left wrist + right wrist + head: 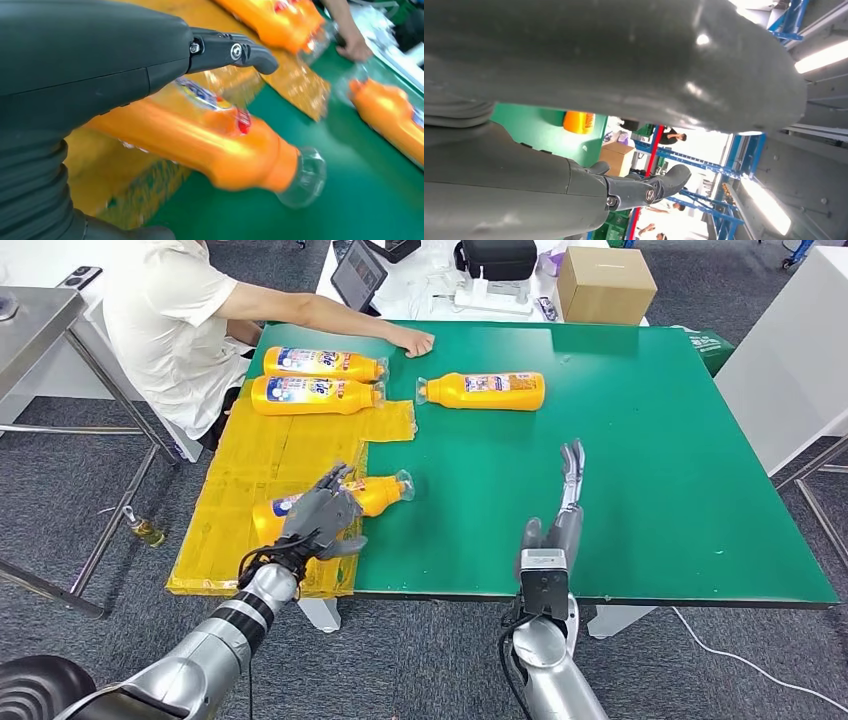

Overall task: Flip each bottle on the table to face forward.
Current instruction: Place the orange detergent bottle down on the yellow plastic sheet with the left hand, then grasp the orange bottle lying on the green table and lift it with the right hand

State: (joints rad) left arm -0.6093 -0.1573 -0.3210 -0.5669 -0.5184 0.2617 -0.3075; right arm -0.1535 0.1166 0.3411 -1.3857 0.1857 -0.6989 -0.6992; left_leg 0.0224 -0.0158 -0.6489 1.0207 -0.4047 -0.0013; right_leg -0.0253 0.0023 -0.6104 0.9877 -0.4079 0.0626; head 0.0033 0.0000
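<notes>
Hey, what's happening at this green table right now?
A humanoid robot is working through orange bottles lying on a green table. Its left hand hovers over the nearest bottle, which lies partly on a yellow sheet. The right hand is held above the table with fingers straight, holding nothing. Three more bottles lie farther back, two on the sheet, one on bare green. A seated person rests a hand on the table.

Four orange bottles (483, 390) (325, 364) (312, 395) (375, 494) on green table (650, 490). One yellow mat (260, 465). One cardboard box (605, 285). One seated person (165, 325). Two robot hands (320, 518) (565, 510).
</notes>
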